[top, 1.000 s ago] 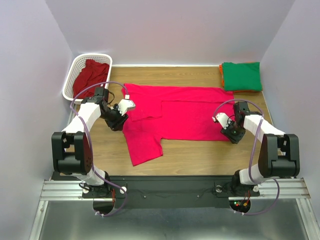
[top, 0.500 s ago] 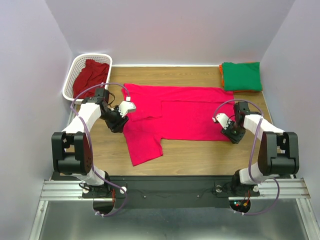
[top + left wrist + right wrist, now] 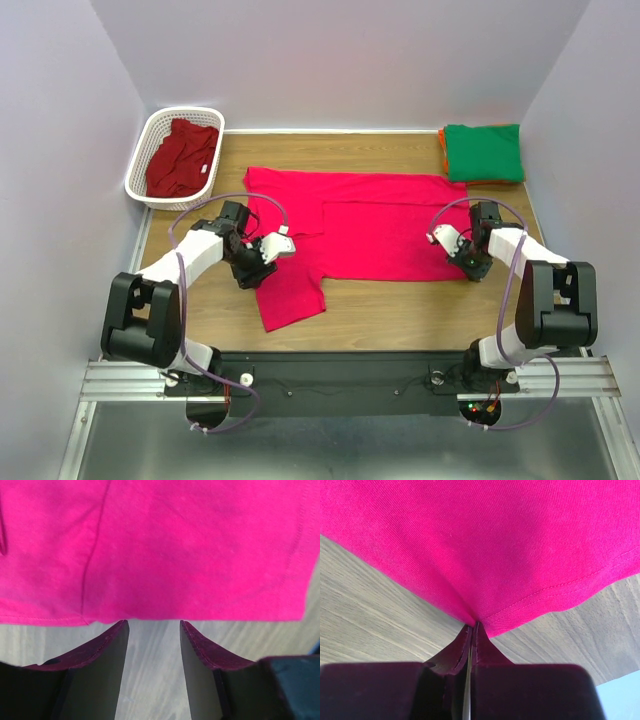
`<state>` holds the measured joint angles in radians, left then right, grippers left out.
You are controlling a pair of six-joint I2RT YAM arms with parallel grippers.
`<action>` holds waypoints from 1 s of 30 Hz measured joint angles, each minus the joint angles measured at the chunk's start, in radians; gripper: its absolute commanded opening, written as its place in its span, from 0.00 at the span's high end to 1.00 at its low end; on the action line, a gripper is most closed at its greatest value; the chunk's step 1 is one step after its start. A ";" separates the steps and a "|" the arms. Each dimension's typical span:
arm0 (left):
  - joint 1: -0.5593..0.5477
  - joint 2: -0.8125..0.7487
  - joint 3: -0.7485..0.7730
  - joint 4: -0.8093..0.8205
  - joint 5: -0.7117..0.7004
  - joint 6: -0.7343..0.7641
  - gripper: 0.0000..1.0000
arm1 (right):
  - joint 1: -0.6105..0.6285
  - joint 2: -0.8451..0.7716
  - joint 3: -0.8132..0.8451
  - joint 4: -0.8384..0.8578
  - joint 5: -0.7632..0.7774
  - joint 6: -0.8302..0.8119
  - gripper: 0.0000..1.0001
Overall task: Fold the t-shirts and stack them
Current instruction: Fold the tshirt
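Our right gripper pinches the bright pink-red t-shirt by its hem, jaws pressed together on the cloth, likely to lift that edge for folding. Our left gripper is spread, with the shirt's edge just beyond its tips and ungrasped. The green t-shirt and the basket holding the crimson t-shirt lie well away from both jaws, obstructing nothing.

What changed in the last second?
The right gripper has shut on the pink-red t-shirt at its right edge. The left gripper, open and holding nothing, moved nearer and rightward along that shirt's left edge. Unchanged: the shirt's lay, the crimson t-shirt in the basket, the green t-shirt on the orange t-shirt.
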<state>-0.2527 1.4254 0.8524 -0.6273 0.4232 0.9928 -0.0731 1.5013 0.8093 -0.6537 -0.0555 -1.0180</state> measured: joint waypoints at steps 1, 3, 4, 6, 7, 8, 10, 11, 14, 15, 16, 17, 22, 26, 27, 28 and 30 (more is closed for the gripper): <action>-0.011 0.003 -0.005 0.022 -0.011 -0.005 0.43 | 0.000 0.000 0.000 0.000 0.000 0.000 0.99; -0.028 0.013 -0.009 0.050 -0.021 -0.010 0.45 | 0.000 0.000 0.000 0.000 0.000 0.000 0.99; -0.034 0.017 -0.010 0.063 -0.025 -0.011 0.46 | 0.000 0.000 0.000 0.000 0.000 0.000 1.00; -0.048 0.037 -0.018 0.093 -0.035 -0.012 0.50 | 0.000 0.000 0.000 0.000 0.001 0.000 1.00; -0.051 0.051 -0.026 0.107 -0.042 -0.011 0.55 | 0.000 0.000 0.000 0.000 0.001 0.000 0.99; -0.055 0.072 -0.037 0.120 -0.048 -0.010 0.58 | 0.000 0.000 0.000 0.000 0.001 0.001 0.99; -0.057 0.082 -0.040 0.140 -0.063 -0.003 0.66 | 0.000 -0.001 0.000 0.001 0.001 0.000 1.00; -0.058 0.084 -0.041 0.145 -0.066 -0.002 0.73 | 0.000 -0.002 0.000 0.003 0.002 0.001 0.99; -0.058 0.082 -0.042 0.152 -0.076 0.006 0.92 | 0.000 -0.005 0.000 0.002 0.004 0.001 0.99; -0.058 0.079 -0.043 0.151 -0.077 0.006 0.96 | -0.001 -0.007 -0.001 0.001 0.004 0.001 1.00; -0.058 0.077 -0.044 0.146 -0.077 0.011 1.00 | -0.002 -0.010 -0.001 -0.003 0.005 0.001 0.99; -0.058 0.071 -0.044 0.138 -0.077 0.012 1.00 | -0.004 -0.018 -0.003 -0.006 0.005 0.001 1.00; -0.058 -0.008 -0.044 0.016 -0.074 0.013 1.00 | -0.009 -0.079 -0.008 -0.042 0.004 0.001 0.99; -0.050 -0.132 -0.036 -0.078 -0.053 0.014 1.00 | -0.011 -0.166 -0.008 -0.094 0.003 0.001 0.99; -0.045 -0.156 -0.031 -0.103 -0.045 0.016 1.00 | -0.011 -0.189 -0.008 -0.111 0.003 0.001 0.99; -0.039 -0.177 -0.025 -0.124 -0.037 0.016 1.00 | -0.011 -0.204 -0.008 -0.121 0.003 0.000 0.99; -0.023 -0.205 -0.011 -0.165 -0.025 0.019 1.00 | -0.011 -0.244 -0.008 -0.146 0.003 0.000 0.99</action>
<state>-0.2752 1.2201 0.8410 -0.7925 0.3981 1.0119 -0.0841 1.2572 0.8017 -0.7994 -0.0521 -1.0176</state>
